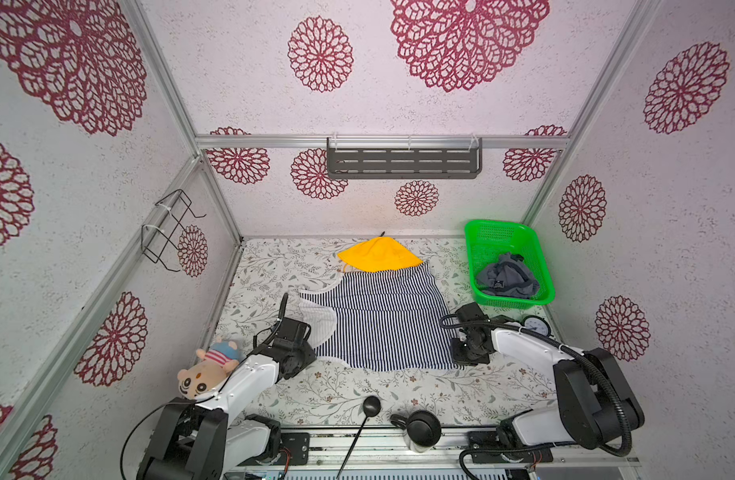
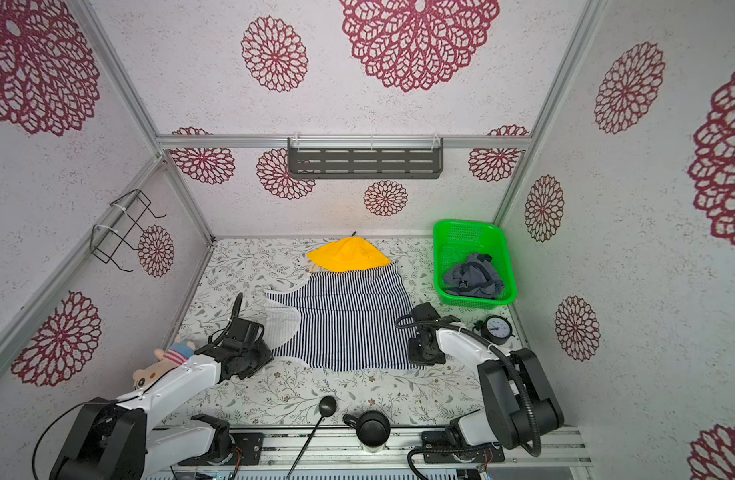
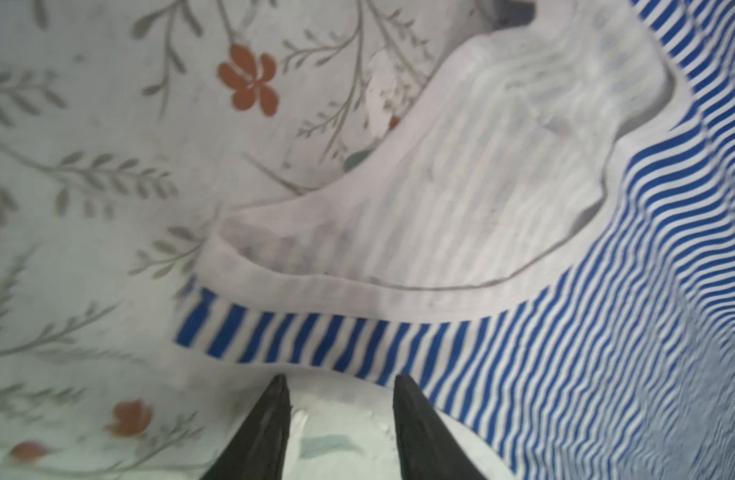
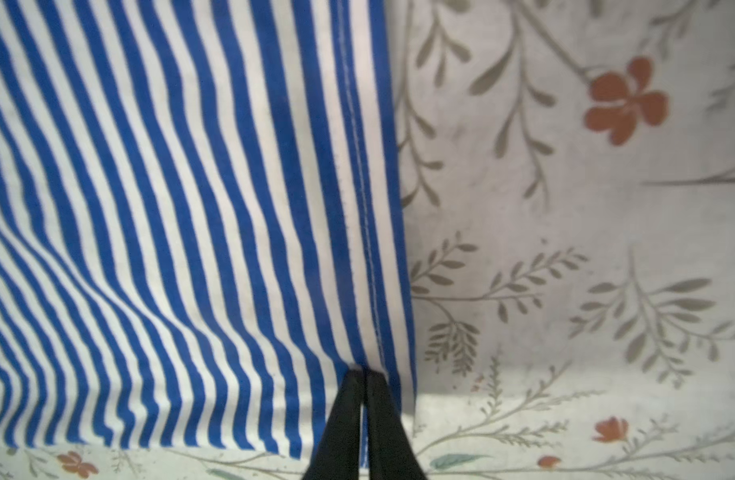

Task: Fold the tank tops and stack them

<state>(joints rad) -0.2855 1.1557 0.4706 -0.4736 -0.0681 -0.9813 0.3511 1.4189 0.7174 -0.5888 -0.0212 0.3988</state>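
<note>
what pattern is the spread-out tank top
Narrow dark blue and white stripes on the tank top, clearest in the right wrist view.

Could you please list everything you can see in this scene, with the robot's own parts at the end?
striped tank top: one, navy and white, spread flat mid-table
grey top: one, blue-grey, bunched in the basket
basket: one, green, far right corner
hat: one, yellow, overlapping the striped tank top's far edge
plush toy: one, tan, left side by the left arm
ladle: one, black, near edge
lidded cup: one, black, beside the ladle
clock: one, black, white face, right edge
wire rack: one, black, left wall
shelf: one, grey, back wall
table: one, floral cover
left gripper: one, black, open, by the strap end
right gripper: one, black, shut on the hem corner
</note>
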